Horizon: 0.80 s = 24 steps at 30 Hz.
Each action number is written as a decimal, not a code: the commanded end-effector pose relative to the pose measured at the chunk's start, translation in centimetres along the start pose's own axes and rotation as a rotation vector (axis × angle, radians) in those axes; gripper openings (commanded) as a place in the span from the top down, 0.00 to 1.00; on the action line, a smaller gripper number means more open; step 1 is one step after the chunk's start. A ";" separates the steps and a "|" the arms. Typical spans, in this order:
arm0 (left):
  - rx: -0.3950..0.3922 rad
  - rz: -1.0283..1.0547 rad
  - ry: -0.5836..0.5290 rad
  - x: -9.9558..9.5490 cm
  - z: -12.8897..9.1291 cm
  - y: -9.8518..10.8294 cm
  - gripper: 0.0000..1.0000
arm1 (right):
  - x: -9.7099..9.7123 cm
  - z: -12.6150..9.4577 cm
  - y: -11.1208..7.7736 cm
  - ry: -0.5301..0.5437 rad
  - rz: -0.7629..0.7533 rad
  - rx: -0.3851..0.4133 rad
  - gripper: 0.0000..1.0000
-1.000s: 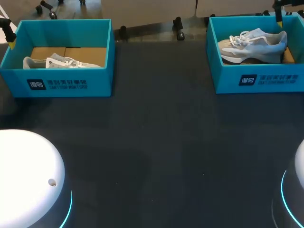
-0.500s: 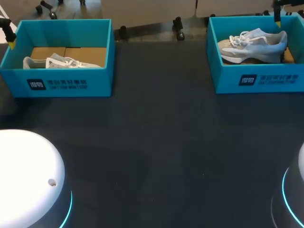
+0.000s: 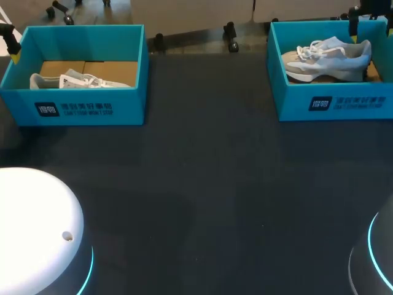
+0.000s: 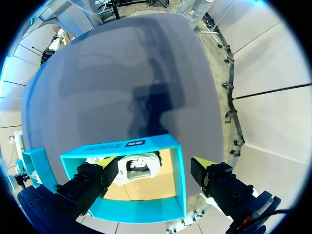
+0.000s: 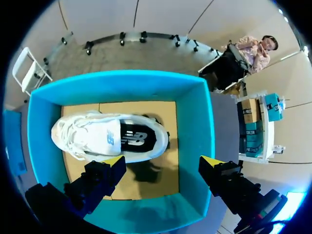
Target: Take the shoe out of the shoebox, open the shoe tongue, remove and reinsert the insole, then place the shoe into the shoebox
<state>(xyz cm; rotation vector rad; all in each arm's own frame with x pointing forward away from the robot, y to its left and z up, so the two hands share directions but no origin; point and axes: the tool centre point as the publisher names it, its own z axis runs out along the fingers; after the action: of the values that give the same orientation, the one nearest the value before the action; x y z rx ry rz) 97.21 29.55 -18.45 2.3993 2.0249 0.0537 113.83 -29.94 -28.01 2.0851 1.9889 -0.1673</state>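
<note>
Head view first: a dark surface (image 3: 209,184) fills nearly everything, with two teal boxes toward its far edge, well apart. The left shoebox (image 3: 86,109) sits at the far left and the right shoebox (image 3: 334,104) at the far right. Each has a brown cardboard floor and a pale shoe inside. The right shoe (image 3: 328,58) sits upright, white laces showing, its heel end near the box's right wall. The left shoe (image 3: 80,80) sits low behind the front wall, so only its upper part and laces show. Over to the left wrist view: the left end effector (image 4: 156,165) hangs above the left shoebox with its yellow-tipped fingers spread wide, gripping nothing. The shoe lies below and between them, its opening facing up, and one dark finger covers part of it. Right wrist view now: the right end effector (image 5: 163,161) is also spread wide and empty. It hovers over the right shoebox, with the shoe just ahead of its fingers, dark insole in plain sight. Back in the head view, both end effectors are nearly cut off, only dark stubs with a bit of yellow at the far corners. The arm bases show as partial shapes at the near corners, white at the left (image 3: 37,227).
</note>
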 end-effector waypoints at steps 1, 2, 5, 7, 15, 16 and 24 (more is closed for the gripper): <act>-0.003 0.001 0.003 0.0 0.0 -0.1 0.00 | -0.2 1.6 1.0 0.023 -0.011 0.021 0.05; -0.003 0.001 0.003 0.0 0.0 -0.1 0.00 | -0.2 1.8 1.0 0.027 -0.014 0.021 0.09; -0.003 0.001 0.003 0.0 0.0 -0.1 0.00 | -0.3 2.3 1.2 0.038 -0.037 0.017 0.17; -0.003 0.001 0.003 0.0 0.0 -0.1 0.00 | -0.2 2.7 1.5 0.035 -0.057 0.034 0.17; -0.003 0.001 0.003 0.0 0.0 -0.1 0.00 | -0.6 3.8 2.0 0.062 -0.074 0.047 0.03; -0.003 0.001 0.003 0.0 0.0 -0.1 0.00 | -0.6 3.9 2.0 0.062 -0.075 0.049 0.04; -0.003 0.001 0.003 0.0 0.0 -0.1 0.00 | -0.8 5.0 2.4 0.080 -0.090 0.066 0.02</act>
<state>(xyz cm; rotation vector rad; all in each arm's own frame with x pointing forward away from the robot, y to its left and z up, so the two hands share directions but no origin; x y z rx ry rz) 97.21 29.54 -18.45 2.3995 2.0247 0.0536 115.65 -31.79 -31.89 2.0592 2.1411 -0.1559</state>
